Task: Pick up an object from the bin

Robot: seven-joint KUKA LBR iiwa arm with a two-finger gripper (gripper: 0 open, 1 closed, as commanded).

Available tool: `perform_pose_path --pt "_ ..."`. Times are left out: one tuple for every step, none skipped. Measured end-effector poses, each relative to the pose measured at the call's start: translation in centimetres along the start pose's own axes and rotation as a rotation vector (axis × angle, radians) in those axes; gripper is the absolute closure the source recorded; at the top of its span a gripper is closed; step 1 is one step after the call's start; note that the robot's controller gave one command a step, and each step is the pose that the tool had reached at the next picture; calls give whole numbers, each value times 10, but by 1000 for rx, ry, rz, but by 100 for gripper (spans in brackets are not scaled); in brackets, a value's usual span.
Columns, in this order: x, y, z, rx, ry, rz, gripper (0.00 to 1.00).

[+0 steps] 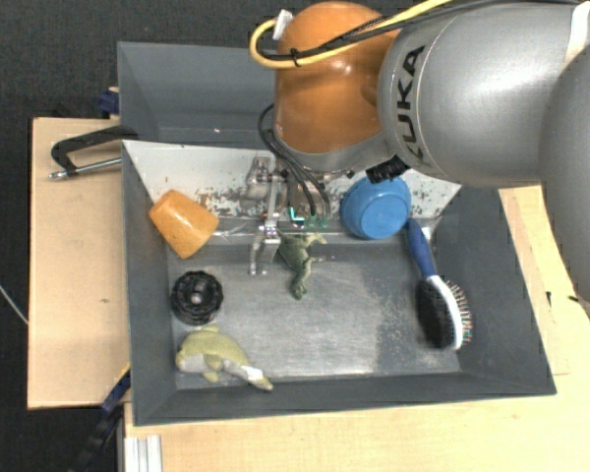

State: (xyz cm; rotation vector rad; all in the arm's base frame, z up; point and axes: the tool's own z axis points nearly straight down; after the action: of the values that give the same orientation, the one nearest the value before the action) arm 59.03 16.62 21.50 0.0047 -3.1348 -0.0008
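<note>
My gripper (286, 240) hangs below the orange wrist cover, down near the bin floor in the middle of the back half. Its fingers stand apart, and the left fingertip (263, 256) shows as a silver prong touching down. A small green toy dinosaur (297, 260) lies right beside that prong, its upper part between the fingers and its tail pointing toward the front. A blue cup (376, 207) lies on its side just right of the gripper. An orange cup (182, 222) lies tipped over to the left.
A black round knob-like thing (197, 296) sits at the left. A pale yellow-green toy animal (218, 357) lies at the front left corner. A hairbrush with a blue handle (433, 298) lies along the right side. The arm covers the back right of the bin.
</note>
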Motion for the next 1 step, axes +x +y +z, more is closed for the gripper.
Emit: perform_pose_path --pt "15 49 126 21 12 273 0"
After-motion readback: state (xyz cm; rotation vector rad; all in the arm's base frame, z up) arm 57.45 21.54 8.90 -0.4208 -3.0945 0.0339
